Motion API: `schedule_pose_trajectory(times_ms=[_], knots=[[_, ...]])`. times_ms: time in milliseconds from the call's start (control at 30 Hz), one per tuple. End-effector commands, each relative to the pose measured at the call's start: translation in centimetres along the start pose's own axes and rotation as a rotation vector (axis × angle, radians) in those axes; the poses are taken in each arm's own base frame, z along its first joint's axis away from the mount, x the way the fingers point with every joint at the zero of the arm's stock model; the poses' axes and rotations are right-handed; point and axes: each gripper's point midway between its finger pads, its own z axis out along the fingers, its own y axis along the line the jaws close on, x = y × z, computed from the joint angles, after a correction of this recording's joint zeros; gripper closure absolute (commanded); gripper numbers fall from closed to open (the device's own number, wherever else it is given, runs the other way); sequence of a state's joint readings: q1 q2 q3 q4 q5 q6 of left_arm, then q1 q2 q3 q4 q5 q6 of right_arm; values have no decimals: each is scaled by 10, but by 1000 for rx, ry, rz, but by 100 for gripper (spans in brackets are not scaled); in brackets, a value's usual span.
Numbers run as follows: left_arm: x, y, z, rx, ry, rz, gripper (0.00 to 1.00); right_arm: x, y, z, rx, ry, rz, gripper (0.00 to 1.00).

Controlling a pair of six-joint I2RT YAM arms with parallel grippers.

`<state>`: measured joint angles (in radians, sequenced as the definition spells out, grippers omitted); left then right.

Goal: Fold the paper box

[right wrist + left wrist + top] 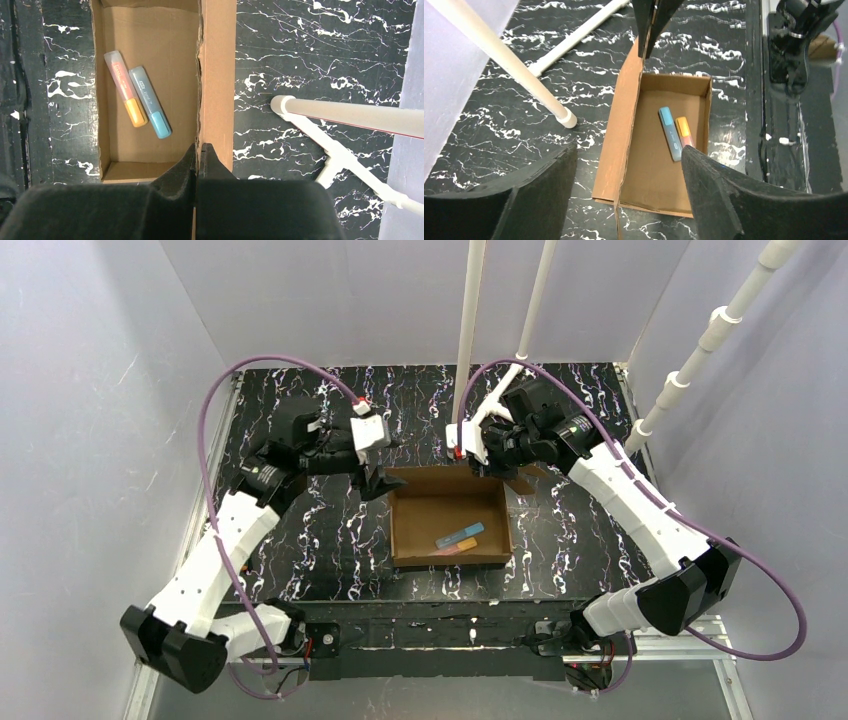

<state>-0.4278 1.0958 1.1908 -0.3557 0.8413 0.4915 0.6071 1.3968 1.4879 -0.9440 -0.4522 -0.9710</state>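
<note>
The box [425,512] sits mid-table (two highlighters [150,102] inside). The right gripper [199,151] reaches over the far right corner, pinched tight on the back wall. The left gripper [624,200] hovers over the far left corner, spread wide and holding nothing.

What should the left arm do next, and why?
Probably lower the left gripper and shut it on the far flap of the box: the right gripper pinches that flap's other end, while the left hangs open astride it.

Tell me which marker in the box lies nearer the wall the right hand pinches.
The blue-capped marker; the orange-capped one lies beside it, farther from that wall.
</note>
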Motion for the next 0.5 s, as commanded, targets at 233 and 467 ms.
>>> schedule_pose_trajectory(times_ms=[233,467], knots=[[21,1,21,57,134,68,47,-14,-7,-5,8,-29,-14,99],[34,1,25,69,192,66,84,-15,-8,-4,6,-33,-14,99]])
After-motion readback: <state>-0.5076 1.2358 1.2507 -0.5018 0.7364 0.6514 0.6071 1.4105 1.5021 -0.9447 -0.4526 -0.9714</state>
